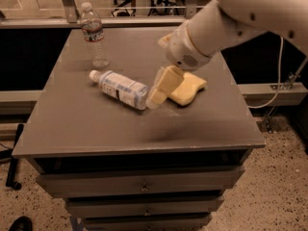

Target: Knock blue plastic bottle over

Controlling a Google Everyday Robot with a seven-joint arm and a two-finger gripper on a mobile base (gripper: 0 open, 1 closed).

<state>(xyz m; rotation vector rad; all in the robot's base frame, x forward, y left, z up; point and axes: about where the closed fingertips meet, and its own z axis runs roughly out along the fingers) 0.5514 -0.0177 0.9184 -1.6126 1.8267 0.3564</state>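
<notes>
The blue plastic bottle (120, 88), clear with a white cap and a pale blue-and-white label, lies on its side on the grey table (96, 129), cap pointing left and back. My gripper (159, 95), with cream-coloured fingers, hangs from the white arm (216, 25) just right of the bottle's base, close to it, a little above the tabletop.
A clear bottle with a red-and-white label (94, 35) stands upright at the table's back left. A yellow sponge (188, 90) lies right of my gripper, partly behind it. Drawers sit below the tabletop. A railing runs behind the table.
</notes>
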